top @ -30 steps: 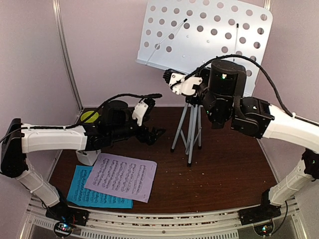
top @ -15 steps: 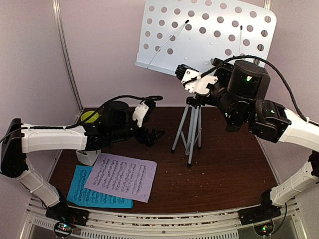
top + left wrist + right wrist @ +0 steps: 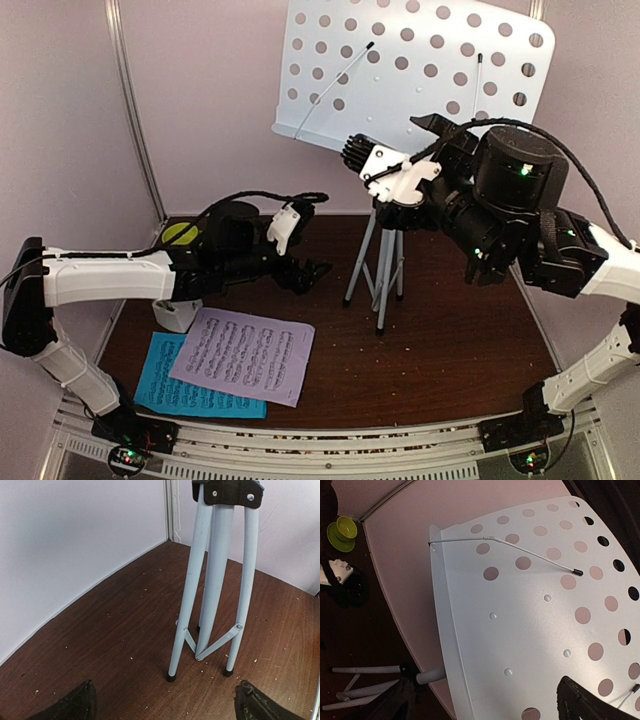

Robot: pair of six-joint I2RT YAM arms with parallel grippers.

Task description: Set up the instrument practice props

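Observation:
The white perforated music stand (image 3: pixel 420 70) stands on its silver tripod (image 3: pixel 383 270) at the back of the table. My right gripper (image 3: pixel 392 137) hovers open in front of the desk's lower edge, with the desk face (image 3: pixel 520 630) between its fingertips (image 3: pixel 572 697) but untouched. My left gripper (image 3: pixel 308 270) is open well above the table, just left of the tripod legs (image 3: pixel 215 580), holding nothing. A lilac music page (image 3: pixel 243 355) lies overlapping a cyan page (image 3: pixel 175 392) at the front left. A small white object (image 3: pixel 178 316) shows partly under my left arm.
A lime-green bowl (image 3: pixel 180 234) and its saucer (image 3: pixel 337 534) sit in the back left corner. White walls close off the back and left. The tripod's feet (image 3: pixel 171 677) rest on the dark wood tabletop (image 3: pixel 450 350), which has scattered crumbs.
My right gripper has opened wide and moved a little to the right. The desk shifted slightly. The left arm has not moved.

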